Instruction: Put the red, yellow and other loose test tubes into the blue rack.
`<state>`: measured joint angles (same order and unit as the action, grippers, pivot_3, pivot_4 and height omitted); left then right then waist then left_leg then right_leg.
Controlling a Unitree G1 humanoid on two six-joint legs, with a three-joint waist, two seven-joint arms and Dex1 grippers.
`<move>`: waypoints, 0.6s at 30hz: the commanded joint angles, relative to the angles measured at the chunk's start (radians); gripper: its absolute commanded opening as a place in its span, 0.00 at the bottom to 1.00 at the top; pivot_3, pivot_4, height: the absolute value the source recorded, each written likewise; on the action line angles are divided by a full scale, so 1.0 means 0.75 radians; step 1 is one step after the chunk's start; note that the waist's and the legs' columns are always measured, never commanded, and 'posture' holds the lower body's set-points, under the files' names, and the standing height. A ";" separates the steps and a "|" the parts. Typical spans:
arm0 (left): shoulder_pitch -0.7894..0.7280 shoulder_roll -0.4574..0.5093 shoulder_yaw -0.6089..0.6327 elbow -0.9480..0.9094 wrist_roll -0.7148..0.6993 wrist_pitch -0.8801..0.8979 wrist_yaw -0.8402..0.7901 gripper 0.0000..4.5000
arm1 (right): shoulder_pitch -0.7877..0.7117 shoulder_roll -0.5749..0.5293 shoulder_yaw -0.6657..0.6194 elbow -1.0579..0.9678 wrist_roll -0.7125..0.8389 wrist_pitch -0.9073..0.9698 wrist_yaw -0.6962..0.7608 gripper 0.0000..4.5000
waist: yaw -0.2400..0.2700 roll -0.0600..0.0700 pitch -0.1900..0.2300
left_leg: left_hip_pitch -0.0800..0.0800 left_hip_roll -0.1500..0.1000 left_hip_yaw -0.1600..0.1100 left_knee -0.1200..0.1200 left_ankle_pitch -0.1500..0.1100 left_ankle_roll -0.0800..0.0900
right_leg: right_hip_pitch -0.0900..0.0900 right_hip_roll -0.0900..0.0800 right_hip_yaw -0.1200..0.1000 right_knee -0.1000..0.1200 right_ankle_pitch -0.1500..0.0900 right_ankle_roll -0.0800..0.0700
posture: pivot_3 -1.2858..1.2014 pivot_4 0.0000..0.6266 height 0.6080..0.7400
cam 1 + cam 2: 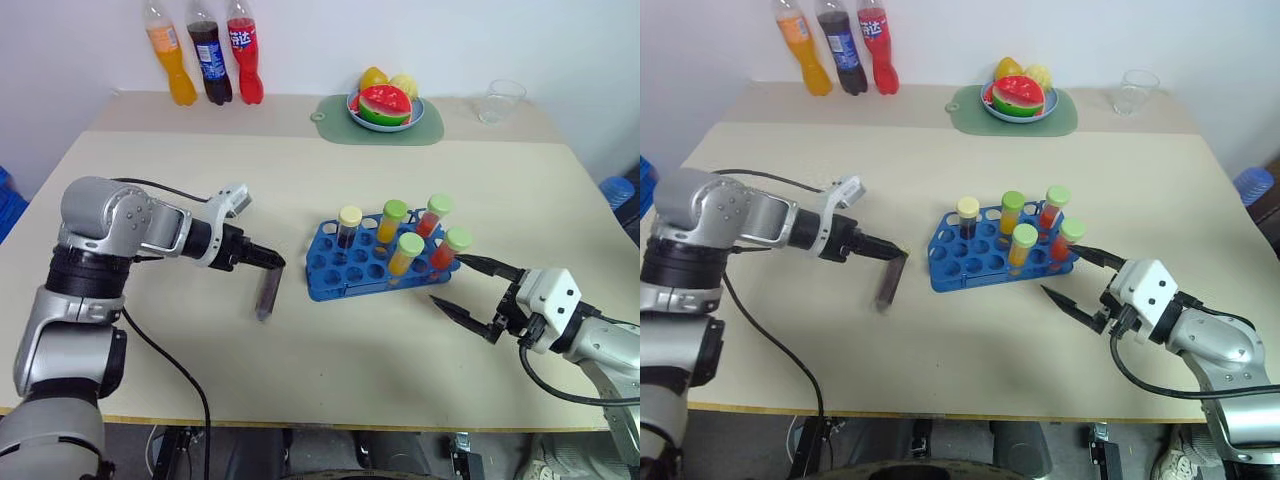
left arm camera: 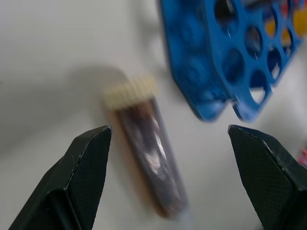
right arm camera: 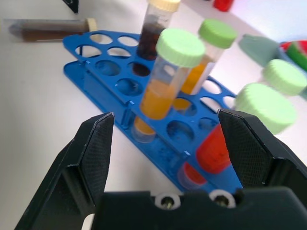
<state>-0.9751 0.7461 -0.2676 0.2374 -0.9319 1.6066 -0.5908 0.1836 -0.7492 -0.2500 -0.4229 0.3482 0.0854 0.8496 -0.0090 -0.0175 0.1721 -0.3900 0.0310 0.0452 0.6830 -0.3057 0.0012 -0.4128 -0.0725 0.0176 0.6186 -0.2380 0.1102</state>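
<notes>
The blue rack (image 1: 328,268) stands mid-table with several capped tubes upright in it: a dark one (image 1: 348,226), two yellow ones (image 1: 391,222) (image 1: 406,254) and two red ones (image 1: 434,214) (image 1: 451,250). One loose test tube (image 1: 266,291), dark brown with a pale cap, lies on the table left of the rack. My left gripper (image 1: 272,260) hovers just over it, open, and the left wrist view shows the tube (image 2: 148,158) lying between the spread fingers, untouched. My right gripper (image 1: 447,278) is open and empty at the rack's right end, facing the tubes (image 3: 165,79).
Three soda bottles (image 1: 205,58) stand at the back left. A fruit plate (image 1: 428,118) on a green mat and a clear cup (image 1: 500,101) sit at the back right. The table's front edge (image 1: 330,425) runs close below both arms.
</notes>
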 commanded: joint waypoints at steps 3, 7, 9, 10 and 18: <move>-0.202 -0.034 -0.187 0.271 -0.290 0.010 0.253 0.89 | -0.030 -0.011 -0.017 0.011 -0.002 -0.015 0.016 0.84 | 0.002 0.000 0.000 | 0.000 -0.001 0.000 0.000 0.000 0.000 | 0.001 -0.001 0.000 -0.001 -0.001 -0.002 | 0.52 0.24 1.00; -0.306 -0.133 -0.285 0.491 -0.399 0.010 0.463 0.89 | -0.030 -0.004 -0.017 0.017 -0.010 -0.017 0.015 0.84 | 0.002 0.000 0.000 | -0.001 -0.002 0.001 0.000 0.000 0.000 | 0.000 -0.002 0.000 -0.002 -0.001 -0.001 | 0.52 0.24 1.00; -0.334 -0.161 -0.327 0.546 -0.447 0.010 0.542 0.89 | -0.029 -0.001 -0.019 0.010 -0.006 -0.010 0.010 0.84 | -0.001 -0.001 0.000 | -0.001 -0.002 0.001 0.000 0.000 0.000 | 0.000 -0.002 0.000 -0.001 0.001 0.001 | 0.52 0.24 1.00; -0.347 -0.180 -0.344 0.575 -0.463 0.010 0.578 0.89 | -0.029 0.000 -0.020 0.006 -0.005 -0.006 0.008 0.84 | -0.004 -0.001 0.000 | -0.001 -0.002 0.001 0.000 0.000 0.000 | 0.000 -0.002 0.000 -0.001 0.001 0.001 | 0.52 0.24 1.00; -0.370 -0.355 -0.253 0.717 -0.373 0.010 0.870 0.61 | 0.008 0.007 -0.038 -0.026 -0.003 0.004 -0.013 0.86 | 0.021 0.001 -0.001 | 0.003 -0.004 0.004 0.001 0.001 -0.001 | 0.005 -0.004 0.000 -0.002 -0.002 -0.003 | 0.52 0.24 1.00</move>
<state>-1.2595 0.4901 -0.4653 0.7610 -1.2266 1.6090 0.0263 0.1830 -0.7462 -0.2486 -0.4004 0.3368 0.0898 0.8480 0.0067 -0.0167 0.1715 -0.3880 0.0276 0.0481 0.6834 -0.3050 0.0000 -0.4093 -0.0753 0.0173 0.6166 -0.2392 0.1083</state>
